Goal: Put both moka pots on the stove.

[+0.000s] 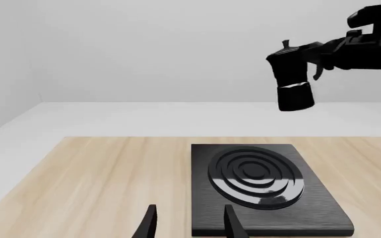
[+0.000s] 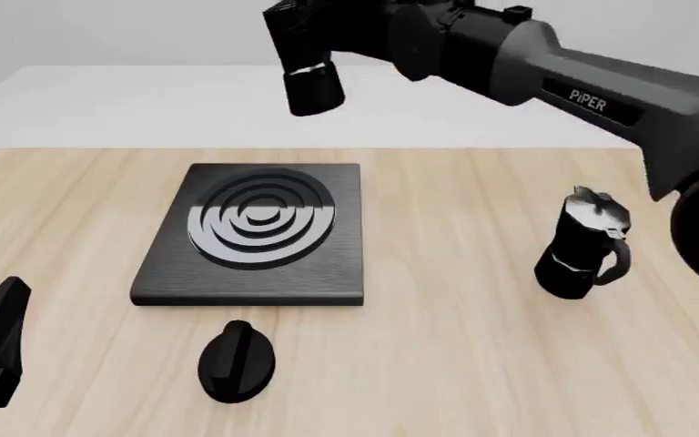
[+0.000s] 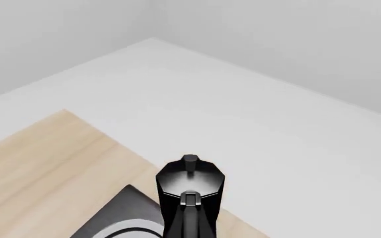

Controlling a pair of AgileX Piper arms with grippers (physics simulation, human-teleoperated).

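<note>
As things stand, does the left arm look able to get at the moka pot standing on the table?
Probably not easily: the standing moka pot is on the far right, while the left end effector sits low left, with the stove between them.

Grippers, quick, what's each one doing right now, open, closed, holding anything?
Left gripper: open, holding nothing.
Right gripper: shut on a moka pot, held in the air above the stove.
</note>
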